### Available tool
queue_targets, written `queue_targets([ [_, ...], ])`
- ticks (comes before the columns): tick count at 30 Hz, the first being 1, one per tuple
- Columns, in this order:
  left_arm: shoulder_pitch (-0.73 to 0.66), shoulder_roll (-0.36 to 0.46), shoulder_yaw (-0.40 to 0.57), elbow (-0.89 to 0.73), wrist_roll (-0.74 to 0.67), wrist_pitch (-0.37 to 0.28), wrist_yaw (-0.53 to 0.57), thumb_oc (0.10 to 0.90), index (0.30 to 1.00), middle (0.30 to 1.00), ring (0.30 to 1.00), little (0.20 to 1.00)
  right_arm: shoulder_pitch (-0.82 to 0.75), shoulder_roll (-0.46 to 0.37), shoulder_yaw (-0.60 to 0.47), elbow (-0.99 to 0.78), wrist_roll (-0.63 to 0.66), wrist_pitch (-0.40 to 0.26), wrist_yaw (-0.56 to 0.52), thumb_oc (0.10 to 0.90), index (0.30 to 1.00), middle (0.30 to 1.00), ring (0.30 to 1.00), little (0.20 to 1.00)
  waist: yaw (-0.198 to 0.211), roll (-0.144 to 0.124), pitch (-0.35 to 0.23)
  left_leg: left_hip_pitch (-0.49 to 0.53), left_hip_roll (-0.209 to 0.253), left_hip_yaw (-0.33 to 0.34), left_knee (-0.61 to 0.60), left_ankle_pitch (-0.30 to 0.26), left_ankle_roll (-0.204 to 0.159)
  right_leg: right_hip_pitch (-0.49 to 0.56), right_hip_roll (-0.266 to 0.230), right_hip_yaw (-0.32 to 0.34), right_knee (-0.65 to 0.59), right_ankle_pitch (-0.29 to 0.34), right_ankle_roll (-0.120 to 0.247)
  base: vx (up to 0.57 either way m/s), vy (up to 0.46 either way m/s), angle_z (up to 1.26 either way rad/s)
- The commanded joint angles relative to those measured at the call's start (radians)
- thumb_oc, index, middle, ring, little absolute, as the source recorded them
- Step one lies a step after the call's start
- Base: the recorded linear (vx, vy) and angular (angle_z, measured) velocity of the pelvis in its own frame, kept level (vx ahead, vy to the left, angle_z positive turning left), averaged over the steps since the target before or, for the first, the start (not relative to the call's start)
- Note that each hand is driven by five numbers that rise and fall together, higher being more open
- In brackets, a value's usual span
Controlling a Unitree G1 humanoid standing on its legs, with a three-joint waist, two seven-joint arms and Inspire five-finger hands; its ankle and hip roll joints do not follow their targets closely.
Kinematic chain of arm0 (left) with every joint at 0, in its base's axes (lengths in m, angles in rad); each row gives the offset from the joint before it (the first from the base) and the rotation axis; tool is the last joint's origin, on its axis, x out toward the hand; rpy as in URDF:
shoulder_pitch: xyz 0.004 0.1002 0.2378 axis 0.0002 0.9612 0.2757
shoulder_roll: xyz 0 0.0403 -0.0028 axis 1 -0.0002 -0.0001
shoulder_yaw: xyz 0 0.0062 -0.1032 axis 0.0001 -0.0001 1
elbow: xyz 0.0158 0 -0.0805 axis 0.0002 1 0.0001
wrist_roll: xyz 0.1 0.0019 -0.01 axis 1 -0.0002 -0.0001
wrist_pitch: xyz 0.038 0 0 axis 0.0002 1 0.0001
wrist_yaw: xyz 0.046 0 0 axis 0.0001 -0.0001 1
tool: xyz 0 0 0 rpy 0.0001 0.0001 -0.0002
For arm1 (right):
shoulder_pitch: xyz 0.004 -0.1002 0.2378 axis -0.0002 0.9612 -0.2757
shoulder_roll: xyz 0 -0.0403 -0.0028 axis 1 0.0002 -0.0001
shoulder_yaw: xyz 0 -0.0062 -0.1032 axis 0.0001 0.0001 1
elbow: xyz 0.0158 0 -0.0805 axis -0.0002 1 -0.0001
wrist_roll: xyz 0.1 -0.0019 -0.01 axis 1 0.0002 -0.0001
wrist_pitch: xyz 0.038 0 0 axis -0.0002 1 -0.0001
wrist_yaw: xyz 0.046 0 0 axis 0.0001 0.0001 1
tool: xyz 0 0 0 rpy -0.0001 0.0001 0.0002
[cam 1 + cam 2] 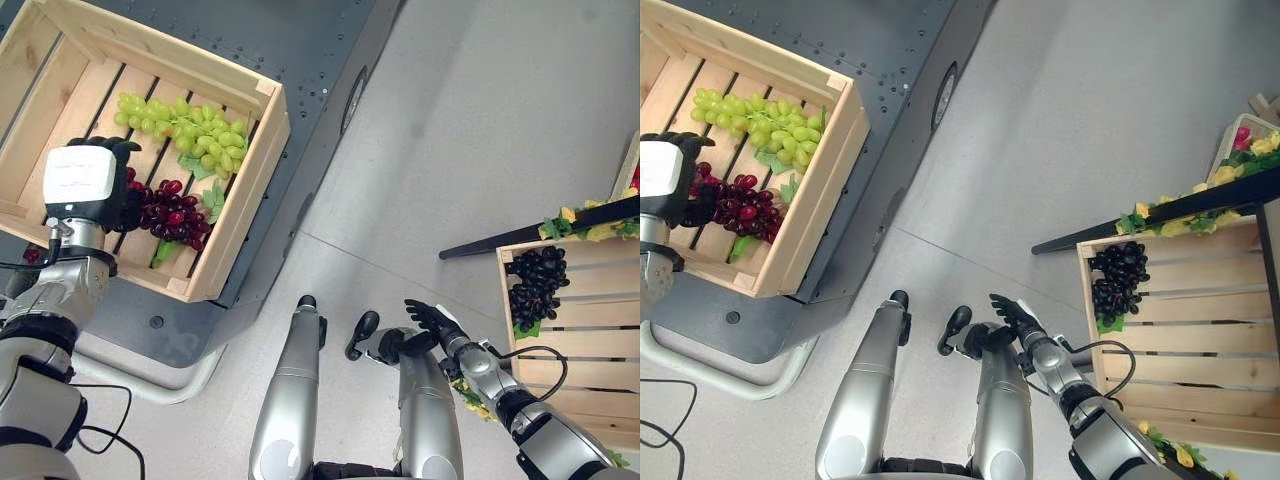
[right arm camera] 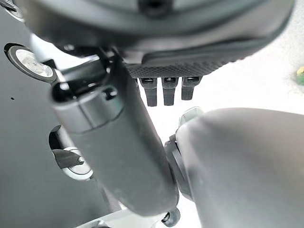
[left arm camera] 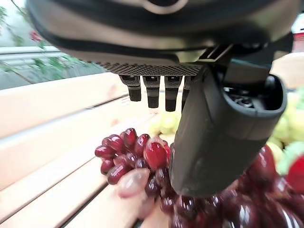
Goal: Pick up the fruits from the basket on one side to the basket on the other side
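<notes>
Currently, the pick-up step is judged to be in hand: the left hand [image 1: 88, 185] is positioned over the red grape bunch [image 1: 172, 213] inside the left crate [image 1: 240, 190], at the crate's near-left part. In the left wrist view the fingers [image 3: 153, 90] are seen extended and uncurled above the bunch, with the thumb [image 3: 218, 133] standing beside the grapes; nothing is clamped yet. The green grape bunch [image 1: 190, 130] lies in the same crate, just beyond the red bunch and toward the crate's far wall. A green leaf [image 1: 213, 200] is seen between the two bunches. The right crate [image 1: 1200, 340], well apart from the left crate across the bare floor [image 1: 480, 130], already contains a black grape bunch [image 1: 1118, 280] at its far-left corner. The right hand [image 1: 425, 318] is held idle, between the two crates and nearer the right crate, with fingers relaxed and holding nothing. The next move is judged to call for the fingers and thumb to be closed around the red bunch, preferably near its stem, followed by a lift clear of the left crate's wall. The crate wall and the adjoining green bunch are judged the main obstructions; loose grapes may be dislodged if the grasp is too shallow. A dark bar with yellow flowers [image 1: 1170, 218] lies beyond the right crate.
</notes>
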Motion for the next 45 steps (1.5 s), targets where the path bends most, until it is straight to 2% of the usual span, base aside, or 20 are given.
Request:
queue_targets([
  [1,0.028,0.081,0.045,-0.089,0.038,-0.065,-0.005,0.800,0.900,0.900,0.900,0.900,0.049,-0.064,-0.052,-0.030,-0.008,-0.070,0.018,0.800,0.900,0.900,0.900,0.900,0.017,0.045,-0.012,0.047,-0.025,0.083,-0.100,0.031,0.075,0.119,0.031,0.029,-0.042,0.024,0.000,0.00,0.000,0.00],
  [4,0.045,0.096,0.045,-0.132,0.025,-0.062,0.010,0.800,0.900,0.900,0.900,0.900,0.057,-0.069,-0.055,-0.034,-0.011,-0.074,0.028,0.800,0.900,0.900,0.900,0.900,0.017,0.047,-0.012,0.047,-0.022,0.082,-0.106,0.036,0.072,0.119,0.030,0.031,-0.045,0.026,0.001,0.00,0.000,0.00],
  [6,0.053,0.102,0.066,-0.146,-0.043,-0.020,0.095,0.800,0.900,0.900,0.900,0.900,0.065,-0.070,-0.055,-0.036,-0.013,-0.075,0.028,0.800,0.900,0.900,0.900,0.900,0.018,0.048,-0.012,0.050,-0.024,0.081,-0.111,0.038,0.071,0.122,0.030,0.031,-0.049,0.025,0.000,0.00,0.000,0.00],
  [8,0.047,0.099,0.105,-0.127,-0.139,-0.043,0.187,0.800,0.900,0.900,0.900,0.900,0.082,-0.067,-0.052,-0.034,-0.011,-0.086,0.025,0.800,0.900,0.900,0.900,0.900,0.019,0.047,-0.012,0.055,-0.026,0.079,-0.110,0.034,0.073,0.129,0.028,0.030,-0.051,0.022,0.000,0.02,-0.037,0.00],
  [12,0.066,0.054,0.263,-0.080,-0.207,-0.169,0.318,0.800,0.900,0.900,0.900,0.900,0.120,-0.031,-0.051,-0.034,0.006,-0.106,0.007,0.800,0.900,0.900,0.900,0.900,0.035,0.032,-0.012,0.072,-0.032,0.069,-0.109,0.030,0.073,0.157,0.027,0.015,-0.054,0.019,-0.001,0.06,-0.105,0.02],
  [15,0.103,0.008,0.332,-0.083,-0.191,-0.206,0.350,0.800,0.900,0.900,0.900,0.900,0.117,-0.008,-0.053,-0.031,0.013,-0.097,-0.006,0.800,0.900,0.900,0.900,0.900,0.044,0.027,-0.012,0.094,-0.037,0.065,-0.117,0.026,0.072,0.178,0.027,0.008,-0.058,0.013,-0.003,0.05,-0.067,0.00],
  [20,0.155,-0.017,0.370,-0.116,-0.132,-0.210,0.342,0.800,0.900,0.900,0.900,0.900,0.122,-0.004,-0.067,-0.033,-0.008,-0.075,-0.007,0.800,0.900,0.900,0.900,0.900,0.045,0.035,-0.012,0.119,-0.040,0.069,-0.126,0.025,0.068,0.200,0.022,0.009,-0.061,0.008,-0.006,0.05,-0.005,0.00],
  [24,0.191,-0.013,0.366,-0.141,-0.112,-0.199,0.303,0.800,0.900,0.900,0.900,0.900,0.128,-0.016,-0.076,-0.024,-0.030,-0.072,-0.003,0.800,0.900,0.900,0.900,0.900,0.042,0.048,-0.012,0.133,-0.042,0.076,-0.139,0.029,0.066,0.212,0.019,0.013,-0.074,0.011,-0.005,0.03,0.032,-0.01],
  [30,0.219,0.019,0.324,-0.204,-0.114,-0.195,0.133,0.800,0.900,0.900,0.900,0.900,0.132,-0.034,-0.093,-0.018,-0.033,-0.078,0.004,0.800,0.900,0.900,0.900,0.900,0.041,0.068,-0.012,0.147,-0.051,0.076,-0.160,0.038,0.065,0.223,0.016,0.019,-0.092,0.016,-0.005,0.00,0.000,0.00],
  [31,0.228,0.032,0.308,-0.216,-0.089,-0.178,0.063,0.800,0.900,0.900,0.900,0.900,0.132,-0.041,-0.099,-0.017,-0.038,-0.078,0.009,0.800,0.900,0.900,0.900,0.900,0.039,0.075,-0.012,0.151,-0.051,0.079,-0.170,0.044,0.063,0.226,0.015,0.019,-0.102,0.020,-0.003,0.00,0.000,0.00],
  [36,0.251,0.065,0.258,-0.252,-0.042,-0.135,-0.014,0.800,0.900,0.900,0.900,0.900,0.139,-0.059,-0.105,-0.019,-0.054,-0.077,0.021,0.800,0.900,0.900,0.900,0.900,0.034,0.087,-0.012,0.167,-0.055,0.074,-0.214,0.070,0.055,0.242,0.017,0.025,-0.146,0.040,0.007,0.01,0.020,0.00],
  [39,0.210,0.113,0.193,-0.268,0.014,-0.112,-0.073,0.800,0.900,0.900,0.900,0.900,0.134,-0.073,-0.100,-0.018,-0.052,-0.088,0.031,0.800,0.900,0.900,0.900,0.900,0.025,0.094,-0.012,0.172,-0.052,0.076,-0.251,0.091,0.050,0.244,0.019,0.026,-0.182,0.058,0.014,0.00,0.016,0.06],
  [45,0.135,0.177,0.105,-0.306,0.011,-0.078,-0.173,0.800,0.900,0.900,0.900,0.900,0.125,-0.088,-0.100,-0.024,-0.041,-0.090,0.020,0.800,0.900,0.900,0.900,0.900,0.022,0.101,-0.012,0.165,-0.052,0.082,-0.257,0.092,0.052,0.229,0.017,0.017,-0.189,0.065,0.017,0.00,0.002,0.01],
])
